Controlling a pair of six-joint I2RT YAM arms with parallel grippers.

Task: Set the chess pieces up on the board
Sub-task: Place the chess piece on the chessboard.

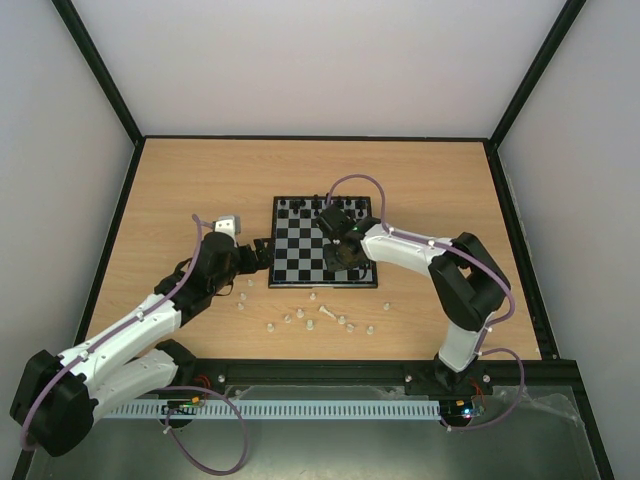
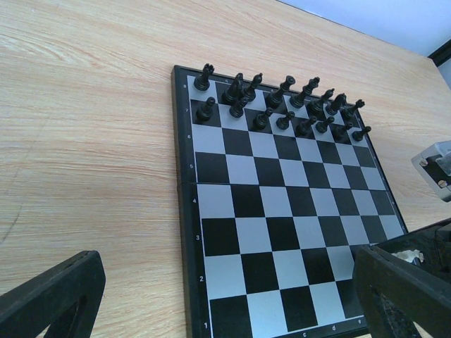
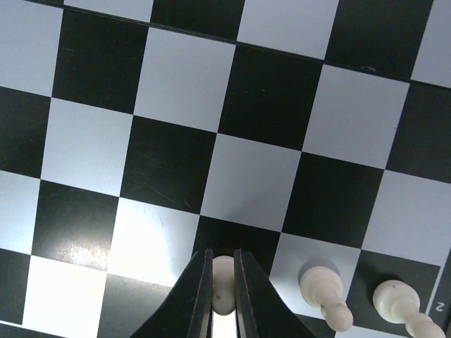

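The board (image 1: 295,262) lies mid-table, with black pieces (image 2: 282,105) filling its two far rows. My right gripper (image 3: 222,252) is shut on a whitish pawn (image 3: 223,285), held upright just over a black square near the board's near edge. To its right, two white pieces (image 3: 320,287) (image 3: 396,299) stand on neighbouring squares. From above, the right gripper (image 1: 345,252) hangs over the board's right half. Several loose pale chess pieces (image 1: 325,312) are scattered on the wood in front of the board. My left gripper (image 2: 225,303) is open and holds nothing, hovering at the board's left edge (image 1: 265,250).
Pale walls (image 1: 110,230) rim the wooden table on the left, back and right. A black rail (image 1: 330,375) with both arm bases runs along the near edge. The right arm's cable (image 1: 360,182) loops above the board's far rows.
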